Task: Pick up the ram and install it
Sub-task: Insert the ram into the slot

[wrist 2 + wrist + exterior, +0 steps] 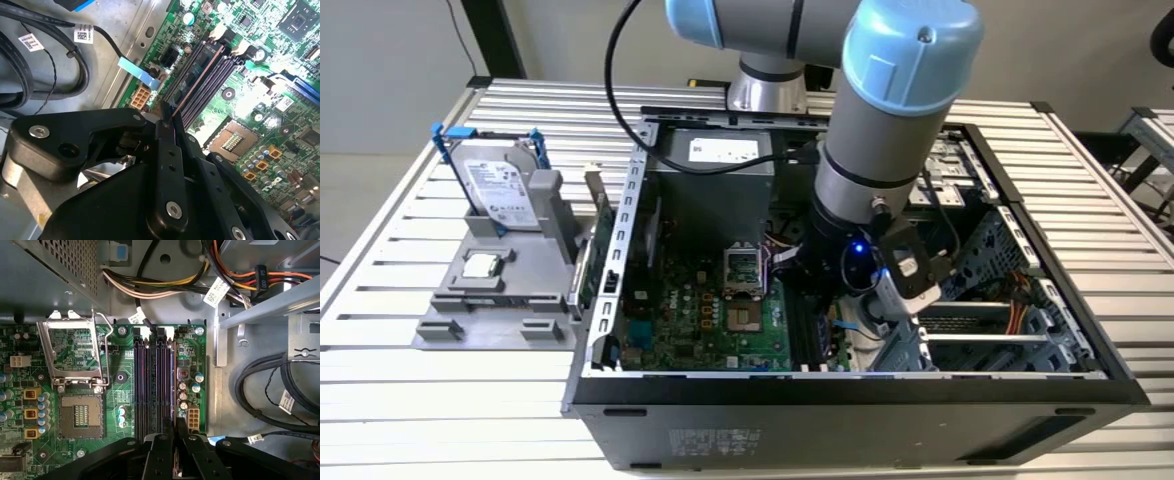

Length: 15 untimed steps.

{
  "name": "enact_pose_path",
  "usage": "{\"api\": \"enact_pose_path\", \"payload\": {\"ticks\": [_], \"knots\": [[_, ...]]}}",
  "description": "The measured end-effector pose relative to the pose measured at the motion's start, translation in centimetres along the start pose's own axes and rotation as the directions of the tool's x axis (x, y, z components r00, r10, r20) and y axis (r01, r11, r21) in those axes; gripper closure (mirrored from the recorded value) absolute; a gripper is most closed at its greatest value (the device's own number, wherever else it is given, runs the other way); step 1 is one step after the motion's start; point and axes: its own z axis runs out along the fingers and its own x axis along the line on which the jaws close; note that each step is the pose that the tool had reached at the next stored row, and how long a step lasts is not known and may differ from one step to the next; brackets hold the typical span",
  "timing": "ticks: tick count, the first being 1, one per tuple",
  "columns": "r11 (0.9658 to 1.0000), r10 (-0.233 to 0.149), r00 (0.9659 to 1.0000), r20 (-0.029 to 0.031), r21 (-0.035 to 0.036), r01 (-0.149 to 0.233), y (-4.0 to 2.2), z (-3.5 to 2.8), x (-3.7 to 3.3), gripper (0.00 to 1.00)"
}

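Open PC case (854,385) sits on slatted counter (427,400). Beside it, on the exterior view's left, a grey holder (487,300) carries the upright hard drive (500,185) and a small silver CPU chip (482,265), well apart from the arm. Inside the case: green motherboard (707,320) w/ empty CPU socket (80,415), its metal latch frame (75,352) flipped up, RAM slots (152,385) next to it. Cable bundles (270,385) and a metal drive-cage bar (270,307) crowd the slot side; black cables (45,65) run just beside the tool in the second wrist view.

Tool (167,112) is down inside the case over the slots, fingers (165,150) narrow, pinched on the ram (197,82), seen edge-on as a thin strip lying along one slot. Whether fully seated: can't tell.
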Motion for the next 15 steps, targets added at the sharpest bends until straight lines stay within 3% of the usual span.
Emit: {"api": "enact_pose_path", "payload": {"ticks": [15], "knots": [[1.0000, -0.008, 1.0000, -0.0020, -0.0003, 0.008, 0.08, 0.34, 0.08, 1.00]]}}
